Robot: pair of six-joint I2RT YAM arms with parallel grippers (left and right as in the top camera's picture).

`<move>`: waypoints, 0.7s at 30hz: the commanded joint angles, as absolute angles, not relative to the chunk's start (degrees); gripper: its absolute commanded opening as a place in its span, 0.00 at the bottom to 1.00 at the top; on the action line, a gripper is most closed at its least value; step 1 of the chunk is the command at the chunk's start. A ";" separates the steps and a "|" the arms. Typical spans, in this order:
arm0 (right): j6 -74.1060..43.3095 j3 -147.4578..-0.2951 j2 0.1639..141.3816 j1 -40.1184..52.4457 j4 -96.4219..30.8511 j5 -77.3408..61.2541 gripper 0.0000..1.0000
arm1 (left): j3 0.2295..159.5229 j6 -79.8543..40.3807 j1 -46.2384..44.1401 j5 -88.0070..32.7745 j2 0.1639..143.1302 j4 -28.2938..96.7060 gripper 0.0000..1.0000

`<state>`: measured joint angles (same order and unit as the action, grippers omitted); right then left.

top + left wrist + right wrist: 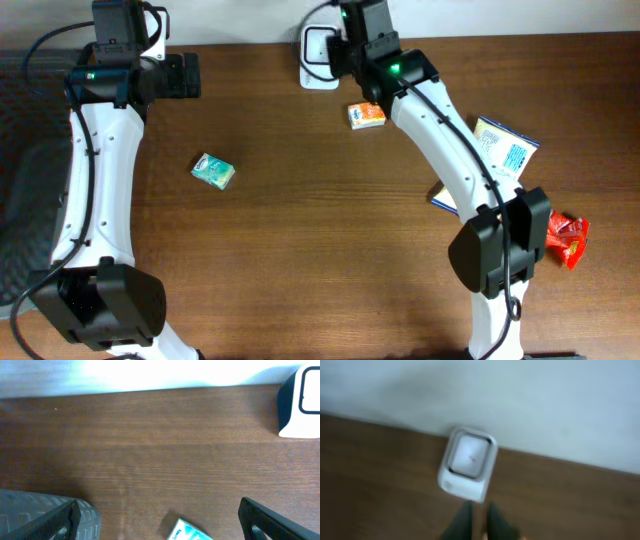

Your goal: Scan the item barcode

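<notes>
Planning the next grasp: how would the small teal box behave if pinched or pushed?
The teal box looks like thin carton, so probably light and crushable under a hard squeeze. It lies flat on the smooth wooden table, so a push would likely slide it, not roll it.

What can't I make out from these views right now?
Right wrist: blurred; scanner face unreadable, right gripper jaws unclear.
Overhead: orange box print too small; right arm hides part of blue-and-white packet.
Left wrist: bottom edge cuts the teal box.
</notes>
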<state>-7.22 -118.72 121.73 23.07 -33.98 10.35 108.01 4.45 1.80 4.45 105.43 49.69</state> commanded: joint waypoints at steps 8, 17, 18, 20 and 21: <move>-29.65 -118.48 126.17 12.34 -52.40 -11.20 0.97 | 108.12 4.29 1.83 3.86 104.27 49.56 0.99; -45.80 -118.28 133.32 12.40 -53.84 -11.73 0.99 | 108.12 4.29 1.83 3.86 104.27 49.56 0.99; -46.00 -118.28 133.60 12.47 -53.74 -11.90 0.99 | 108.09 4.32 1.83 3.86 104.27 49.56 0.99; -45.98 -118.28 134.41 12.88 -53.08 -11.86 0.99 | 108.09 4.29 1.83 3.86 104.27 49.56 0.99; -45.98 -118.28 134.61 13.06 -52.90 -11.81 1.00 | 108.12 4.29 1.83 3.86 104.27 49.56 0.99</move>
<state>-42.28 -118.69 133.69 12.29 -53.56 -11.09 108.01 4.45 1.80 4.45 105.43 49.69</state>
